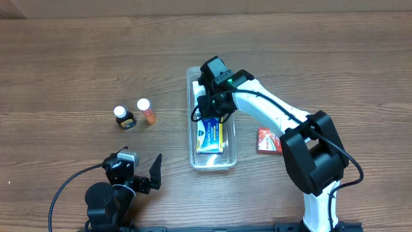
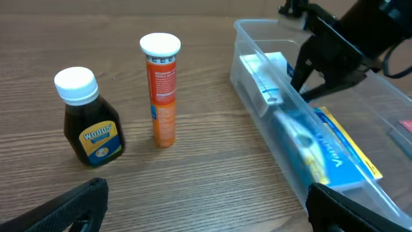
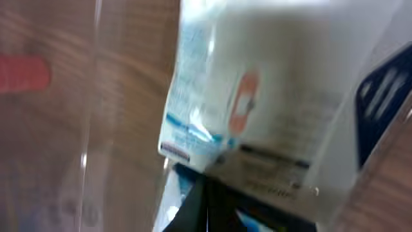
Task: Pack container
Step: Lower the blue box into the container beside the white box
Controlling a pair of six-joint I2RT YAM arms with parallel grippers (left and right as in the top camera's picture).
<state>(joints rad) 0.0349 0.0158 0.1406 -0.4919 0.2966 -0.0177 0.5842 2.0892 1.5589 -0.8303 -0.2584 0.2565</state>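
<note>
The container (image 1: 193, 138) is a long clear tub at the table's middle; it also shows in the left wrist view (image 2: 257, 96). In it lie a blue and yellow box (image 1: 210, 136) toward the near end and a white box (image 1: 195, 90) at the far end. My right gripper (image 1: 209, 108) reaches down into the container over the white box (image 3: 257, 84), fingers together (image 3: 207, 206) with nothing between them. My left gripper (image 1: 145, 175) is open and empty near the front edge (image 2: 206, 206).
A dark brown bottle with a white cap (image 1: 123, 118) and an orange tube with a white cap (image 1: 147, 111) stand left of the container. A red box (image 1: 269, 140) lies on the table to its right.
</note>
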